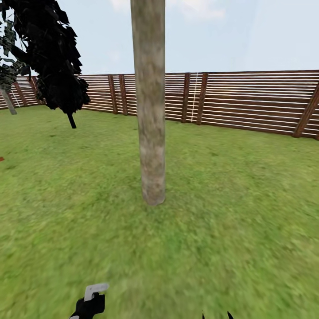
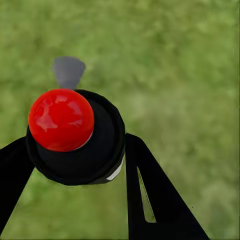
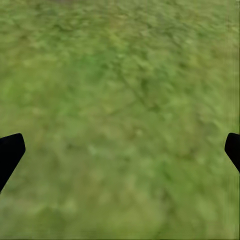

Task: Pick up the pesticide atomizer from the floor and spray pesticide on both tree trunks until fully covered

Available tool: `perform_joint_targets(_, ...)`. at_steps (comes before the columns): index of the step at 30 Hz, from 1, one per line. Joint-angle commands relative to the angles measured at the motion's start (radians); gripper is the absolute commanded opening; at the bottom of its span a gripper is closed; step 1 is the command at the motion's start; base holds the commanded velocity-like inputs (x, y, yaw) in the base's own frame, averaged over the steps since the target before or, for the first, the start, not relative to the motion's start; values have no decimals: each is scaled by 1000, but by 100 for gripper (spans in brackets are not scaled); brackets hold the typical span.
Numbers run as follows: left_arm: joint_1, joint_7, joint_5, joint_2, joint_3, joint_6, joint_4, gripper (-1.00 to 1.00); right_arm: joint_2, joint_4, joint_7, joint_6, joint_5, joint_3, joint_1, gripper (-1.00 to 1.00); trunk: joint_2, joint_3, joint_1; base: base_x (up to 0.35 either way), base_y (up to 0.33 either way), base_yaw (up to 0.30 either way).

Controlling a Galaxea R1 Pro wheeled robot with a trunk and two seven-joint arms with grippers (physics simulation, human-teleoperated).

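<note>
One tree trunk (image 1: pixel 150 110), thick, straight and mottled pale grey-brown, rises from the lawn straight ahead in the head view; its top runs out of the picture. The pesticide atomizer (image 2: pixel 75 135) is a dark round body with a glossy red knob and a grey nozzle, and my left gripper (image 2: pixel 75 150) is shut on it, one black finger on each side. In the head view the atomizer (image 1: pixel 91 301) shows at the bottom edge with its white part up, well short of the trunk. My right gripper (image 3: pixel 120 150) is open over bare grass, with nothing between its fingertips (image 3: pixel 10 152).
A brown slatted fence (image 1: pixel 248 102) closes the lawn behind the trunk. A small tree with dark ragged foliage (image 1: pixel 53 53) stands at the back left, and a pale leaning stem (image 1: pixel 8 101) is at the far left edge. Grass lies all round the trunk.
</note>
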Motion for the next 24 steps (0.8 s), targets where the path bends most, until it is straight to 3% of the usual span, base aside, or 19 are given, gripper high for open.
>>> perform_joint_targets(1, 0, 0, 0, 0, 0, 0, 0, -100, 0, 0, 0, 0, 0, 0, 0, 100, 0, 0, 0, 338, 0, 0)
perform_joint_targets(24, -12, 0, -2, 5, -1, 4, -37, -100, -1, -2, -7, -3, -4, -5, 0, 100, 0, 0, 0, 338, 0, 24)
